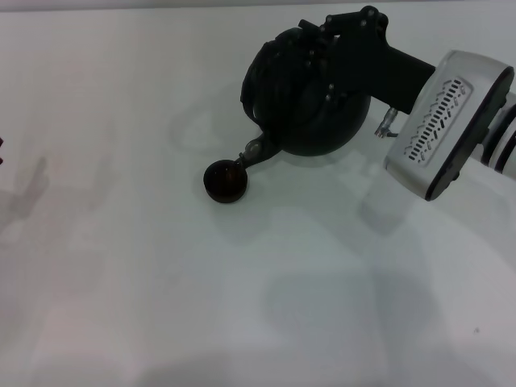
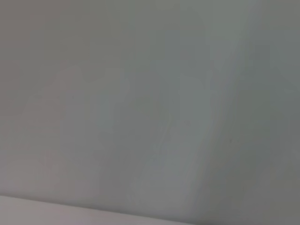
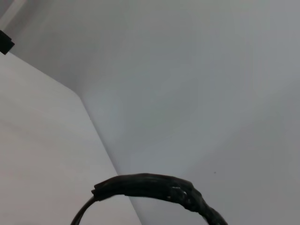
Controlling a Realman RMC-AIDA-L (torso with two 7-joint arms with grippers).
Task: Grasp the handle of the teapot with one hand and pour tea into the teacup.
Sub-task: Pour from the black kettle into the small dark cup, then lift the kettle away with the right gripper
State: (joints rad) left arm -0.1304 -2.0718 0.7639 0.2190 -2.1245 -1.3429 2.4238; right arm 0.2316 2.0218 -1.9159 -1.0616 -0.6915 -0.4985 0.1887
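The round matte-black teapot is held off the table and tipped to the left. Its short spout points down right over the teacup, a tiny dark brown cup standing on the white table. My right gripper reaches in from the right and is shut on the black arched handle. The ribbed handle also shows close up in the right wrist view. Of my left gripper only a dark sliver shows at the table's far left edge, well away from the cup.
The white table stretches bare to the front and left of the cup. My right arm's white housing hangs over the right side. The left wrist view shows mostly plain grey wall, with a strip of table at the bottom.
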